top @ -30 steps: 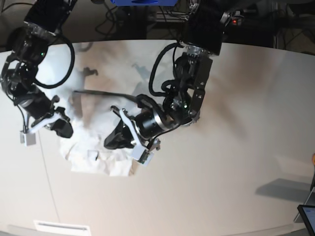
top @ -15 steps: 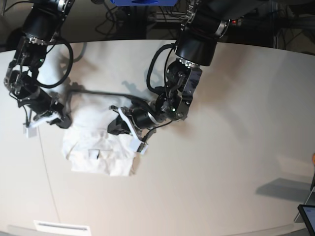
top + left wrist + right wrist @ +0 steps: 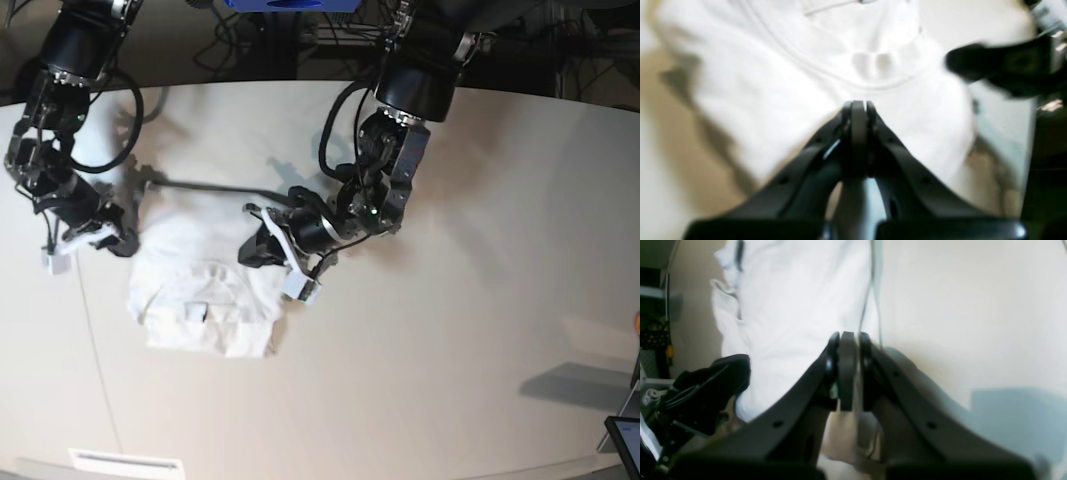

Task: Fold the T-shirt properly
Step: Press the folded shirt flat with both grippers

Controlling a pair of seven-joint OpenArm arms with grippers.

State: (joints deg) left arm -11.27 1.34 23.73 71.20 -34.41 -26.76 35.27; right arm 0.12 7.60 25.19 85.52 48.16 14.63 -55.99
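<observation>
Left wrist view: left pincer [image 3: 855, 106] is seen w/ tips pressed together, a fold of the T-shirt [image 3: 800, 73] apparently pinched between them, though blur leaves this uncertain. Cloth spreads ahead of and to both sides of the tips; collar band lies just beyond. Right arm's dark pincer intrudes at upper right.

Right wrist view: right pincer [image 3: 846, 340] is likewise closed at the shirt's edge; fabric probably held, not certain. T-shirt [image 3: 790, 306] lies ahead and to the left, bare counter [image 3: 973, 306] to the right.

Base view: T-shirt [image 3: 205, 290] is partly folded into a compact block on the counter [image 3: 450, 380], long axis roughly front to back. Left pincer [image 3: 262, 250] sits at its one side, right pincer [image 3: 118, 238] at the other, both touching cloth. Nothing else is in the way.
</observation>
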